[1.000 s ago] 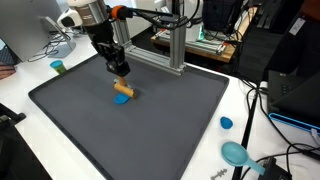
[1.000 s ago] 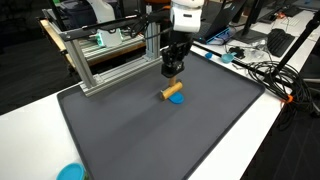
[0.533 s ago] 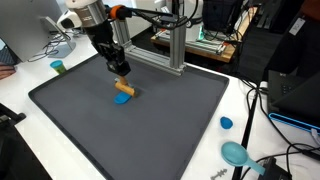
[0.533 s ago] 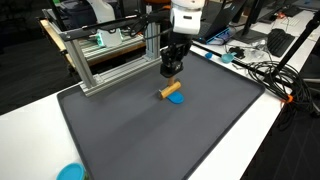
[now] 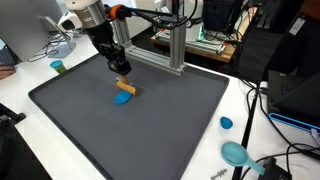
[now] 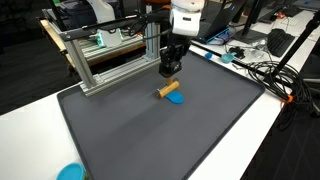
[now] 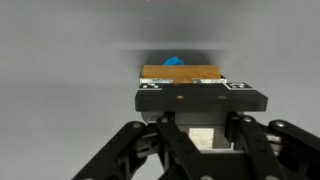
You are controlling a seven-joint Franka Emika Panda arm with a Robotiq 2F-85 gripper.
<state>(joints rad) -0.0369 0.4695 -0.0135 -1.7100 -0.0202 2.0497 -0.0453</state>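
Note:
A short wooden cylinder [image 5: 124, 88] lies on the dark mat [image 5: 170, 120] with a small blue piece [image 5: 121, 98] touching its side. Both also show in an exterior view from the opposite side: the cylinder [image 6: 168, 90] and the blue piece [image 6: 175, 99]. My gripper [image 5: 119, 69] hangs just above and behind the cylinder, pointing down, and is holding it [image 6: 170, 70]. In the wrist view the gripper's body fills the lower half. The cylinder [image 7: 180, 73] and the blue piece [image 7: 174, 60] show just beyond it. The fingertips are hidden.
An aluminium frame [image 5: 175, 50] stands along the mat's far edge. A blue cap [image 5: 226, 123] and a teal scoop [image 5: 236, 153] lie on the white table. A small blue-topped cup [image 5: 58, 67] stands past the mat. Cables and equipment crowd the table's edge [image 6: 260, 70].
The cylinder looks shifted very slightly on the mat. The gripper has stayed almost still above it.

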